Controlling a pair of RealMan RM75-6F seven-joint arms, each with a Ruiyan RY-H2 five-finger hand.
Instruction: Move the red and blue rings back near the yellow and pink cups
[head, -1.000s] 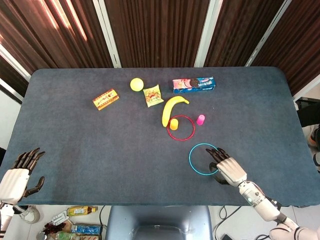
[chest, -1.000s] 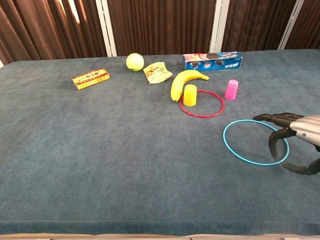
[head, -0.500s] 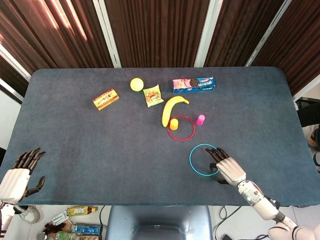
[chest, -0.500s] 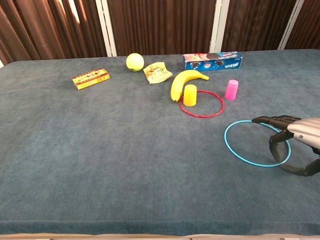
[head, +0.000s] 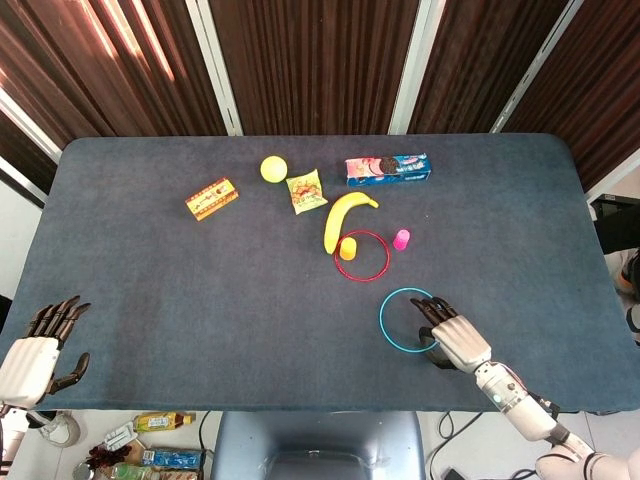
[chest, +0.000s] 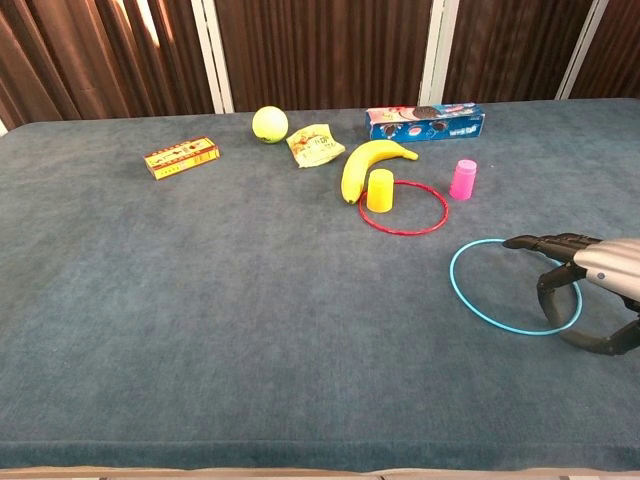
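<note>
My right hand (chest: 592, 285) hangs over the near-right part of the counter (head: 150, 290), thumb and finger closed together on the blue ring's near-right rim. My fingertips (head: 428, 306) reach across the right side of the blue ring (chest: 514, 286), which lies flat on the cloth. My left hand (head: 35, 350) sits off the near-left corner, fingers apart and empty.

The red ring (head: 361, 255) already lies toward the middle of the counter, its left rim by the yellow cup (chest: 380, 190), with the pink cup (chest: 463, 179) just beside its right edge. That one looks finished to me. The blue ring sits nearer me, apart from both cups.

So the job in hand, as I judge it, is to shift the blue ring away from me toward the cups. The ring is thin and flat, so I would keep thumb and finger closed on its rim and slide it forward, low and slow. I should stop short of the pink cup, which looks light enough to tip, and keep the blue ring from riding over the red one.
</note>
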